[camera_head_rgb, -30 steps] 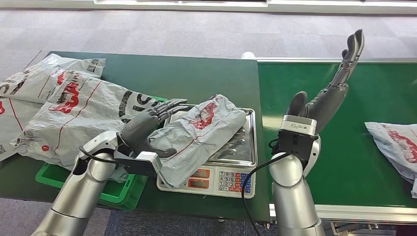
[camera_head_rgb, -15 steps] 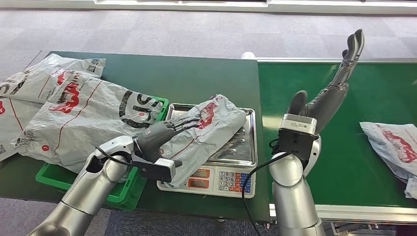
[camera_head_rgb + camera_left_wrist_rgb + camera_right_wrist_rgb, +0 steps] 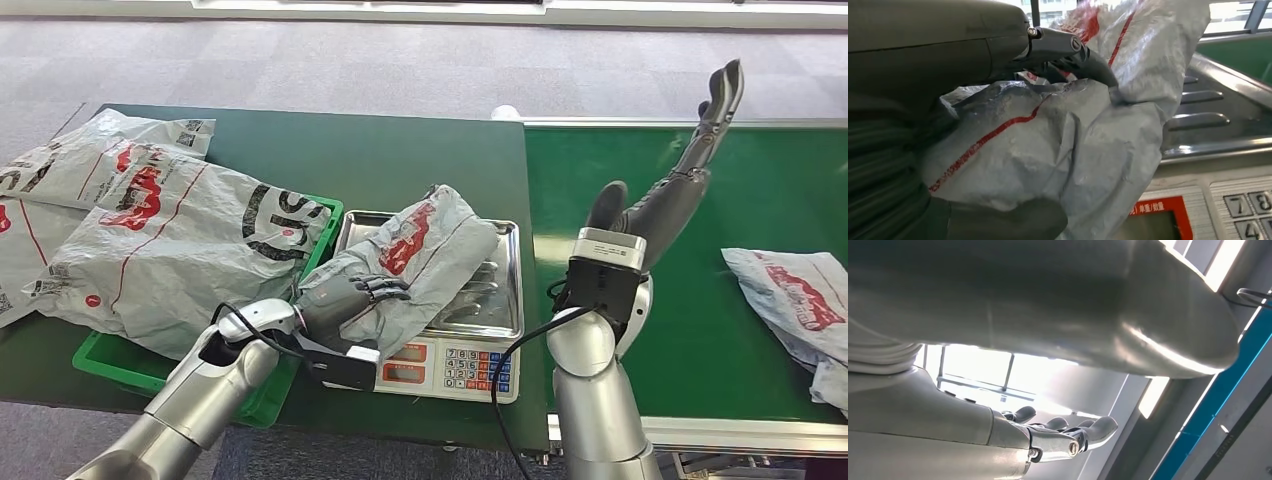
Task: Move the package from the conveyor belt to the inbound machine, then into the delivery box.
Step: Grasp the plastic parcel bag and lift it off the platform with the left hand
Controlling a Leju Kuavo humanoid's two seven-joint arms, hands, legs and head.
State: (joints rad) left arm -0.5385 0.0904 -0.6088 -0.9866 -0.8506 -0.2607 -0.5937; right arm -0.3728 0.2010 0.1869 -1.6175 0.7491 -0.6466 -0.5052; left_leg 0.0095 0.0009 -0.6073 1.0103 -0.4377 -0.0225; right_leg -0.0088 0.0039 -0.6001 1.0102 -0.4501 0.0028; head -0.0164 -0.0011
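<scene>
The left hand (image 3: 345, 297) has its dark fingers (image 3: 1083, 52) curled over the near left end of a crumpled grey plastic mailer package with red print (image 3: 410, 262), the thumb underneath, so the bag is gripped between them; the package lies slantwise across the steel weighing tray (image 3: 500, 310) of a white electronic scale with a red display and keypad (image 3: 455, 367), its near end hanging over the tray's left rim; just left of the scale sits a green plastic crate (image 3: 115, 362), with a heap of large grey mailer bags printed in red and black (image 3: 150, 235) resting on it and on the dark green table (image 3: 400, 160); the right hand (image 3: 675, 185) is raised over the green conveyor belt (image 3: 780, 180) to the right, fingers stretched out straight and apart, holding nothing; at the belt's far right lies another grey mailer with red print (image 3: 795, 305).
</scene>
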